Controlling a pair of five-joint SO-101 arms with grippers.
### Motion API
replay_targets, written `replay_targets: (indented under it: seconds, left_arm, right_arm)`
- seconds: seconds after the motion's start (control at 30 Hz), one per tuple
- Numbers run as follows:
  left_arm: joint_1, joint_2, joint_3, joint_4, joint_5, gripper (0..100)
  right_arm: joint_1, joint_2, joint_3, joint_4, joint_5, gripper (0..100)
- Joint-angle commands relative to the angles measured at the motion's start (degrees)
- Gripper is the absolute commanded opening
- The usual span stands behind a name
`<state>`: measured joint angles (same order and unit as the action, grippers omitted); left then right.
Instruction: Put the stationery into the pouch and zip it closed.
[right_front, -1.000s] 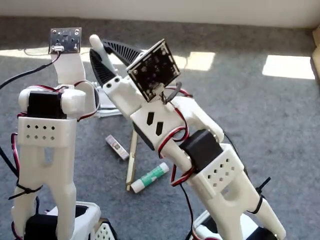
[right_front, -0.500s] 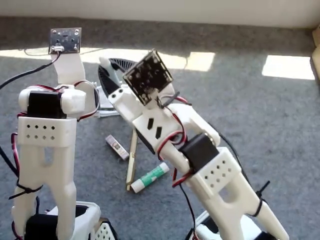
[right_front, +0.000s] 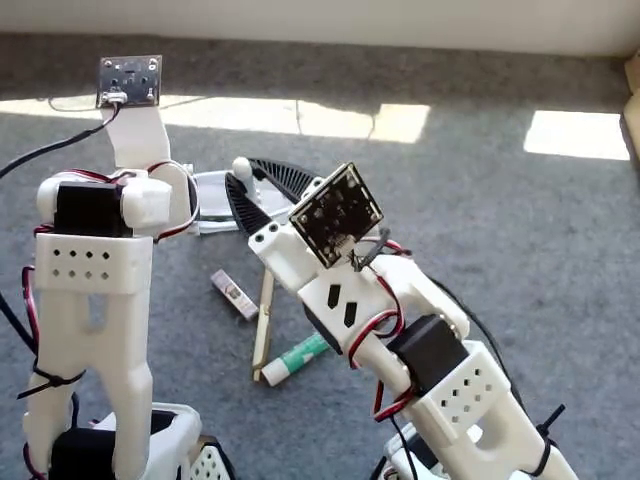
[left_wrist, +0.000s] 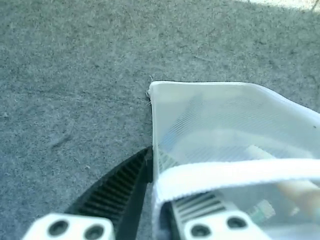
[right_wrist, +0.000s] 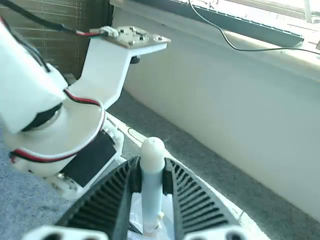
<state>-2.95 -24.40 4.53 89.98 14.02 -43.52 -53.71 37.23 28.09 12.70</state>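
A white mesh pouch (left_wrist: 225, 120) is held up over the grey carpet, with several items showing through its side. My left gripper (left_wrist: 156, 165) is shut on the pouch's white zipper edge. In the high view the pouch (right_front: 213, 186) peeks out behind the left arm. My right gripper (right_wrist: 151, 167) is shut on a white pen (right_wrist: 151, 150) with a rounded cap, held upright. From above, that pen (right_front: 240, 168) and the right gripper (right_front: 245, 185) hang just over the pouch. A small eraser (right_front: 233, 295), a wooden ruler (right_front: 263, 320) and a green-and-white glue stick (right_front: 297, 356) lie loose on the carpet.
The left arm (right_wrist: 75, 125) stands close beside the right gripper. A white wall (right_wrist: 240, 115) runs along the far side, with a cable on its ledge. Open carpet (right_front: 520, 230) stretches to the right of the arms.
The right arm has swung down and to the right with the pen, bringing it lower over the pouch. The left arm has kept still.
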Motion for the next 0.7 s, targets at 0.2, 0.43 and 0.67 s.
replay_targets:
  seconds: [0.2,0.43,0.67]
  left_arm:
    - [-0.84,0.04,0.13,-0.97,-0.62,1]
    - [-0.84,0.04,0.22,-0.97,-0.62,1]
    - [-0.84,0.04,0.31,-0.97,-0.62,1]
  right_arm:
    - [-0.4,-4.62,1.98,5.93,0.7,0.7]
    - [-4.35,-4.44,2.24,8.66,5.8,0.7]
    - [-5.32,-4.44,2.42,9.36,6.33,2.2]
